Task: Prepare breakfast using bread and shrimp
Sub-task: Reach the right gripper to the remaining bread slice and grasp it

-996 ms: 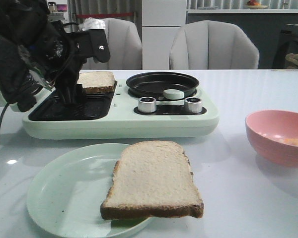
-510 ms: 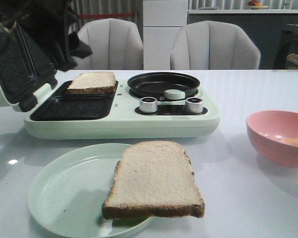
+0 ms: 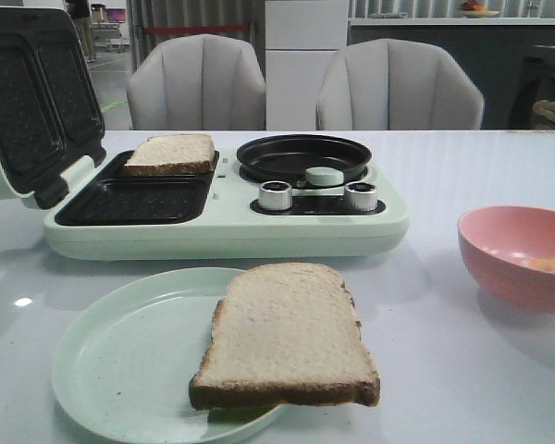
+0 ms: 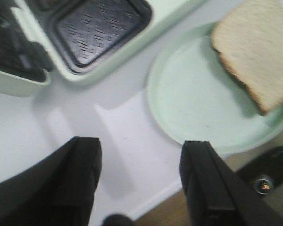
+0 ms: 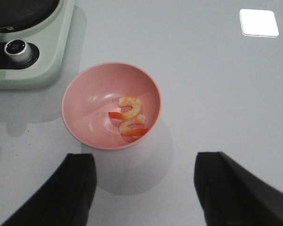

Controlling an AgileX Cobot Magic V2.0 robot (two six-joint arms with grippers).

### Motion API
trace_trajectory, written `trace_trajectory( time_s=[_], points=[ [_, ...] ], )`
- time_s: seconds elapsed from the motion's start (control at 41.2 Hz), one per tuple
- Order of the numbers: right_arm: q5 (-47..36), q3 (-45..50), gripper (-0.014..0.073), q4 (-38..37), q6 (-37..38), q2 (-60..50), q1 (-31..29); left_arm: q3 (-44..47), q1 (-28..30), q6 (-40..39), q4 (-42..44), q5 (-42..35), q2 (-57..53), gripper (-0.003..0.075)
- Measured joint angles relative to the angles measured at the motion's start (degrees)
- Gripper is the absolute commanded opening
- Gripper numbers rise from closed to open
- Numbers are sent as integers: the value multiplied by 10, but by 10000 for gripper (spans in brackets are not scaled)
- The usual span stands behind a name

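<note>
While neither arm shows in the front view, a pale green breakfast maker (image 3: 227,217) sits toward the counter's (image 3: 425,342) far left corner with its lid (image 3: 32,102) swung up, one bread slice (image 3: 171,154) lying in its rear grill tray and a black pan (image 3: 301,154) beside that. Near the front edge a second bread slice (image 3: 287,338) rests on a pale green plate (image 3: 120,361), overhanging its rim (crust side forward). A pink bowl (image 3: 518,254) stands by the right edge. From the left wrist, the left tool (image 4: 140,181) hangs with its fingers spread apart and nothing between them, above bare counter just beside the plate. From the right wrist, the right tool (image 5: 144,193) likewise gapes wide and empty, over the counter near the bowl, where two curled shrimp (image 5: 129,116) lie touching.
</note>
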Motion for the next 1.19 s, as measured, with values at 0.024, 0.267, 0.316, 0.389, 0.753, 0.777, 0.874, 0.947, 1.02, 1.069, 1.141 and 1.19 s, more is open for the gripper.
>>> trace_trajectory(
  time_s=[0.024, 0.267, 0.316, 0.389, 0.753, 0.777, 0.874, 0.947, 1.02, 1.069, 1.141, 1.19],
  points=[
    [0, 0, 548, 0, 0, 0, 0, 8, 4, 12, -18, 0, -13, 422],
    [-5, 0, 548, 0, 0, 0, 0, 82, 13, 37, -116, -21, -171, 422],
    [-5, 0, 548, 0, 0, 0, 0, 95, 13, 37, -123, -26, -199, 422],
    [-5, 0, 548, 0, 0, 0, 0, 109, 13, 38, -129, -38, -245, 422],
    [7, 0, 548, 89, -5, 8, 0, 120, 13, 40, -132, -46, -324, 422],
    [11, 0, 548, 115, -13, 14, 2, 120, 13, 40, -132, -46, -324, 422],
    [45, 0, 548, 211, -51, 50, 23, 120, 13, 40, -132, -46, -324, 422],
    [60, 0, 548, 283, -91, 89, 49, 120, 13, 40, -132, -46, -324, 422],
    [63, 0, 548, 343, -126, 133, 82, 120, 13, 40, -132, -46, -324, 422],
    [62, -1, 548, 372, -144, 162, 105, 120, 13, 40, -132, -46, -324, 422],
    [51, -1, 548, 406, -164, 207, 142, 120, 13, 40, -132, -46, -324, 422],
    [37, -1, 548, 421, -171, 237, 164, 120, 13, 40, -132, -46, -324, 422]
  ],
)
